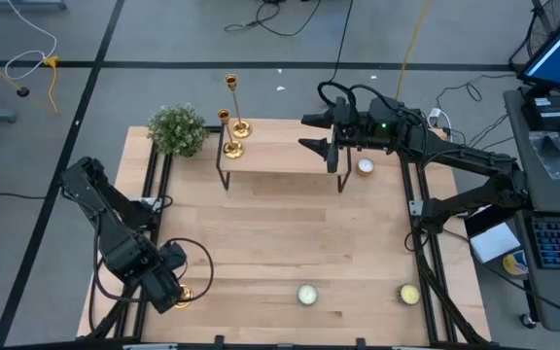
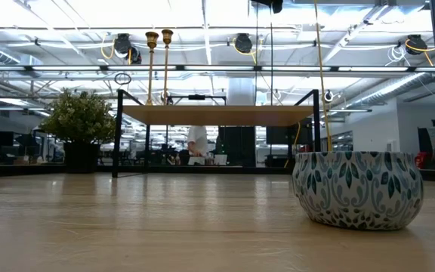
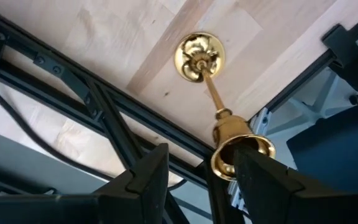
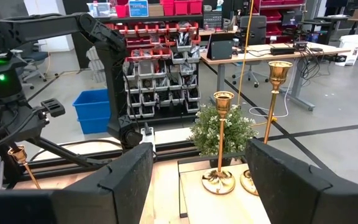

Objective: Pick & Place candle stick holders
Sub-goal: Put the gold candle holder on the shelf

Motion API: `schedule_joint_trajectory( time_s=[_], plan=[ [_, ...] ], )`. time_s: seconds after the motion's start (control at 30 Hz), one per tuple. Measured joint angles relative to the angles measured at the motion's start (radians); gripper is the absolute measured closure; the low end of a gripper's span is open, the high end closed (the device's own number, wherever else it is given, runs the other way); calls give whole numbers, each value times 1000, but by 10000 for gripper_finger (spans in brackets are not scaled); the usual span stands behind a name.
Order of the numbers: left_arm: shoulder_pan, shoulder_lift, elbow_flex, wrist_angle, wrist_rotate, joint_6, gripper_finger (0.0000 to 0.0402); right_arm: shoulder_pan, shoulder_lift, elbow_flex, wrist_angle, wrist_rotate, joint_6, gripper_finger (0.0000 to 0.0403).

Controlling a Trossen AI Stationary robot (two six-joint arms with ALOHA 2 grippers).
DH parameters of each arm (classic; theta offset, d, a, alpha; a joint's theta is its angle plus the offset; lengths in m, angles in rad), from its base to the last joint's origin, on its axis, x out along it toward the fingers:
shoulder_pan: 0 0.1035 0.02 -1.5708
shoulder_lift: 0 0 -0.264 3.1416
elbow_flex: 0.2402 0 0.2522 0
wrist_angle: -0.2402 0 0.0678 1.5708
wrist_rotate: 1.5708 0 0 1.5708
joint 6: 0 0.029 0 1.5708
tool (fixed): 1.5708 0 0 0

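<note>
Two gold candlestick holders stand on their round bases at the left end of a small raised shelf at the table's far side; they also show in the right wrist view. A third holder stands upright on its base at the near left corner. My left gripper is open above it, and its cup sits between the fingers, close to one of them. My right gripper is open and empty above the shelf's right end. My left gripper comes at the third holder from above, pointing down, with the cup at the stem's top right beside one finger. I cannot tell whether that finger touches the cup. The holder stands upright on the table.
A green bushy plant stands left of the shelf. Small round candles lie at the near edge and by the shelf's right leg. A patterned bowl shows close in the low view. Black frame rails run along the table's sides.
</note>
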Motion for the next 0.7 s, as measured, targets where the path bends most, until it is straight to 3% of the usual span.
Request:
schedule_joint_trajectory(
  time_s=[0.57, 0.7],
  plan=[
    [0, 0, -5, 5, -15, 5, 220, 0, 0, 0, -1, 0, 0, 154],
    [0, 0, -48, 26, 26, 2, 220, 0, 0, 0, -1, 0, 0, 154]
  ],
)
